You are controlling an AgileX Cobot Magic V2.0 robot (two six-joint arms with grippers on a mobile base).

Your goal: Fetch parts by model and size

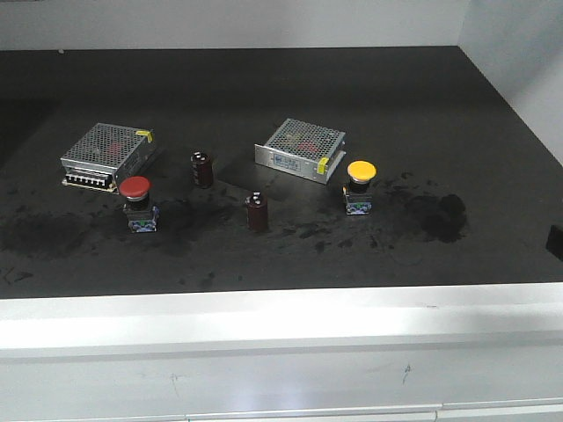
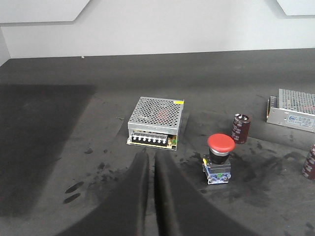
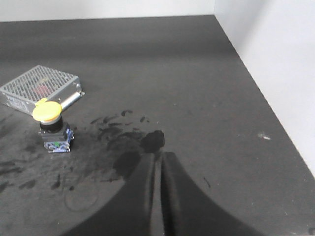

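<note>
Six parts stand on the black table point(image 1: 290, 88). The red-capped push-button switch point(image 1: 136, 202) sits at the left, upright on its black and blue base. In the left wrist view the red switch point(image 2: 219, 157) is ahead and to the right of my left gripper point(image 2: 151, 153), which is shut and holds nothing. The yellow-capped switch point(image 1: 360, 185) stands right of centre. In the right wrist view the yellow switch point(image 3: 50, 125) is far to the left of my right gripper point(image 3: 158, 155), also shut and empty above a dark stain point(image 3: 153, 140).
Two silver mesh boxes point(image 1: 110, 154) point(image 1: 302, 148) lie behind the switches. Two dark brown cylinders point(image 1: 202, 169) point(image 1: 257, 212) stand between them. A white wall point(image 3: 275, 59) bounds the table's right side, and a pale ledge point(image 1: 281, 316) runs along the front.
</note>
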